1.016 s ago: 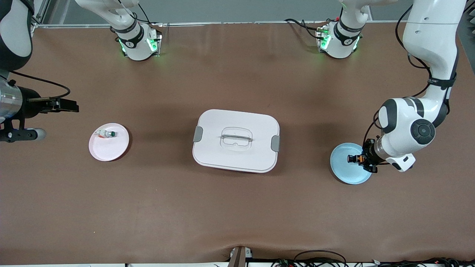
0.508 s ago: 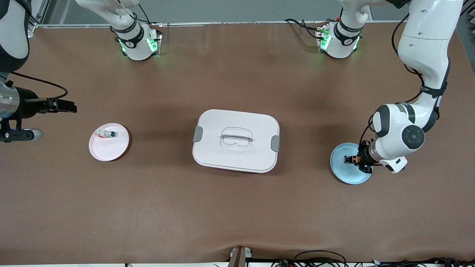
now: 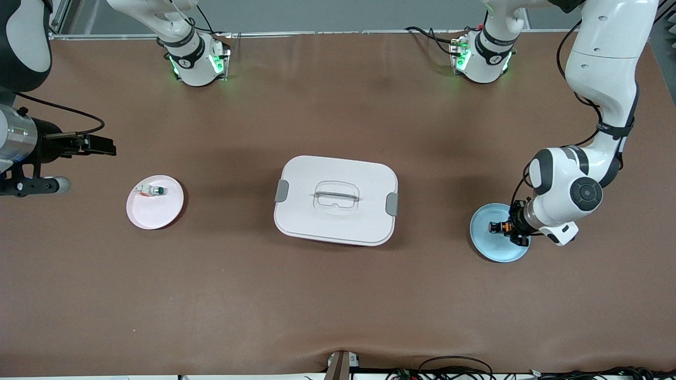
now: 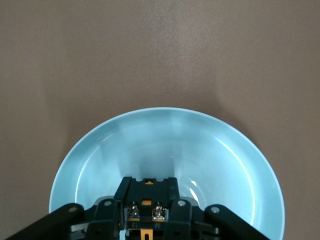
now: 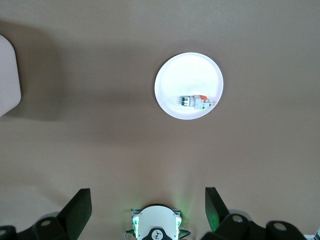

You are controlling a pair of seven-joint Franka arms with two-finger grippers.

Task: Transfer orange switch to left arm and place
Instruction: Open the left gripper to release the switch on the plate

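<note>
The small black cylindrical orange switch (image 3: pixel 497 227) with its orange band sits clamped in the left gripper (image 3: pixel 501 228), just above the round pale blue plate (image 3: pixel 488 247), toward the left arm's end of the table from the large white lidded box (image 3: pixel 336 199). The right gripper (image 3: pixel 103 145) hangs in the air with fingers spread wide and empty, toward the right arm's end from the box, near the round pink plate (image 3: pixel 153 214) holding a small white part with a green tip (image 3: pixel 153 190).

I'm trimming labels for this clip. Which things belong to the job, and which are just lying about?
Job: orange switch in shut left gripper over blue plate; open right gripper, waiting; box.
Lying about: pink plate; green-tipped part.
</note>
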